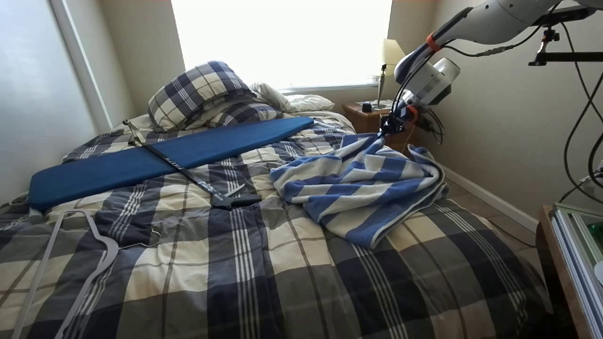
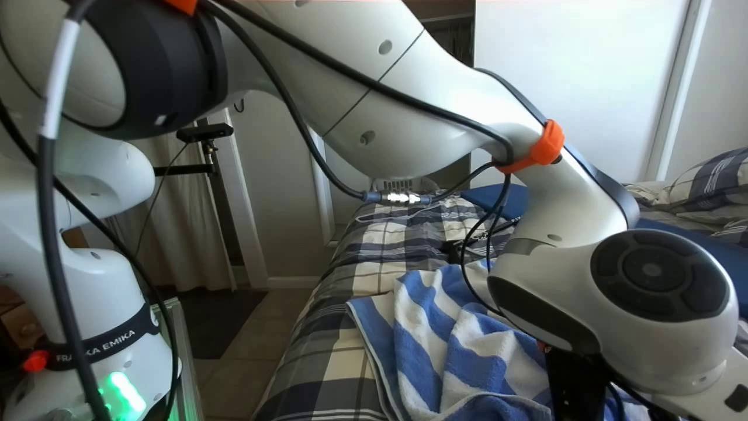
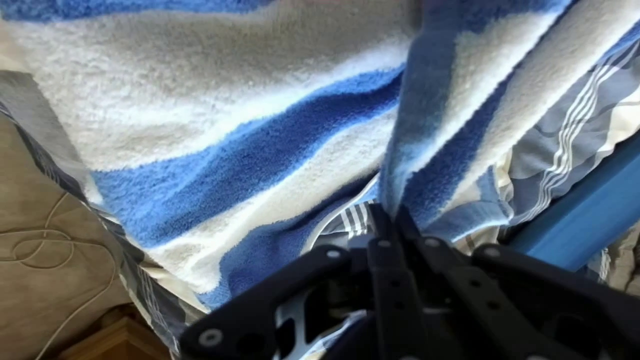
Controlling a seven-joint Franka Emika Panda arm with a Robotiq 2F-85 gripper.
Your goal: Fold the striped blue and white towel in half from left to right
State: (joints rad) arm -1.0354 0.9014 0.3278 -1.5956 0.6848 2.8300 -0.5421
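Wrist view showed your black, two-fingered metal gripper pinching a raised part of the blue-and-white striped terry towel, its bulk rumpled on the navy-and-cream plaid cloth bedspread, so grasping seemed done, while the left-to-right fold and release remained.

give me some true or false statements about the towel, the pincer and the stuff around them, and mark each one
1. The pincer is shut on the striped blue and white towel. True.
2. The towel lies completely flat. False: it is rumpled, with part of it raised at the pincer.
3. A reacher grabber lies across the blue ironing board. True.
4. The hanger lies on the ironing board. False: the clothes hanger lies on the plaid bedspread.
5. A table lamp stands on the nightstand. True.
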